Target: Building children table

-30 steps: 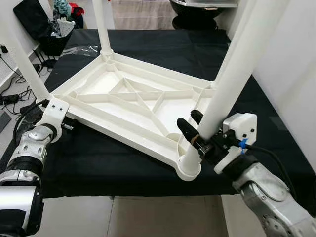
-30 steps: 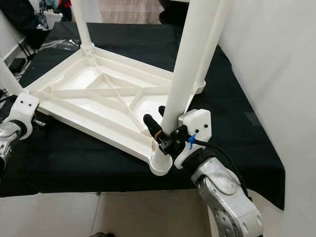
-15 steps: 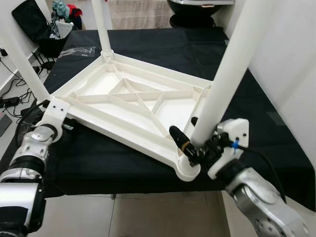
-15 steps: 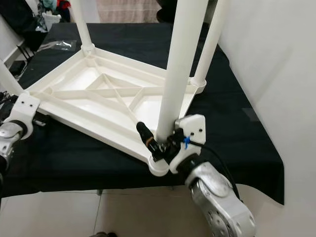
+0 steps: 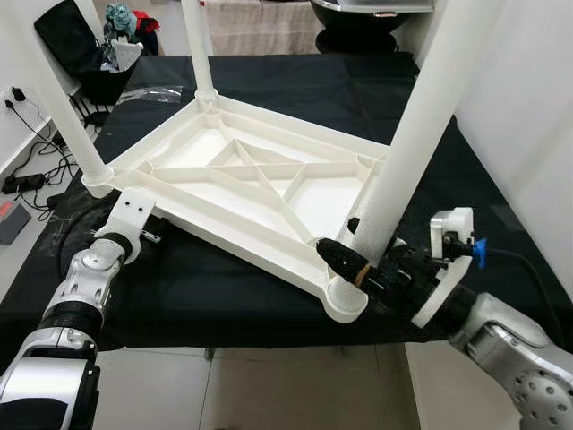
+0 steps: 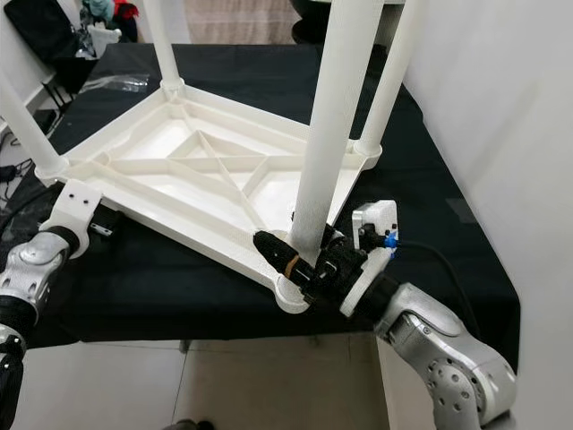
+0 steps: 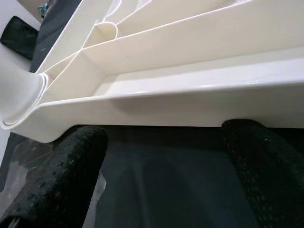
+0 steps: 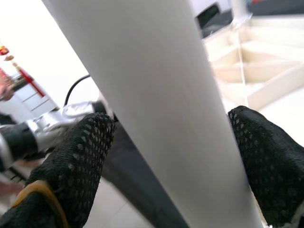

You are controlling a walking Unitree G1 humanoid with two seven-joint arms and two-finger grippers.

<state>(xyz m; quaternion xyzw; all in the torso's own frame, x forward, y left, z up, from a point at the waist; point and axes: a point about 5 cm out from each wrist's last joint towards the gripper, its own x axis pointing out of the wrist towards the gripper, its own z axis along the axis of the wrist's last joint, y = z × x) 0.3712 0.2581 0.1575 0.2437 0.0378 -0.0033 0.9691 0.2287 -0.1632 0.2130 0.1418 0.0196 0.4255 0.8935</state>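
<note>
A white plastic children's table (image 5: 224, 235) lies upside down on a black-covered surface (image 5: 206, 296), ribs facing up. Legs stand in its corners: the near right leg (image 5: 407, 134), a left leg (image 5: 63, 98), a far leg (image 5: 199, 45) and a far right leg (image 6: 394, 81). My right gripper (image 5: 354, 246) is open around the near right leg just above its corner socket, one finger on each side (image 8: 71, 161). My left gripper (image 7: 166, 166) is open at the table's near left rim, fingers low against the cloth.
A white wall (image 5: 528, 116) stands close on the right. On the floor at the left lie cables (image 5: 27, 170), with a dark bag with clothes (image 5: 107, 45) behind. The black surface's front edge (image 5: 224, 336) drops to a tiled floor.
The camera has shifted. My right wrist has dropped and swung out to the right, its open fingers still around the leg near its base. My left gripper has moved right along the table's near rim.
</note>
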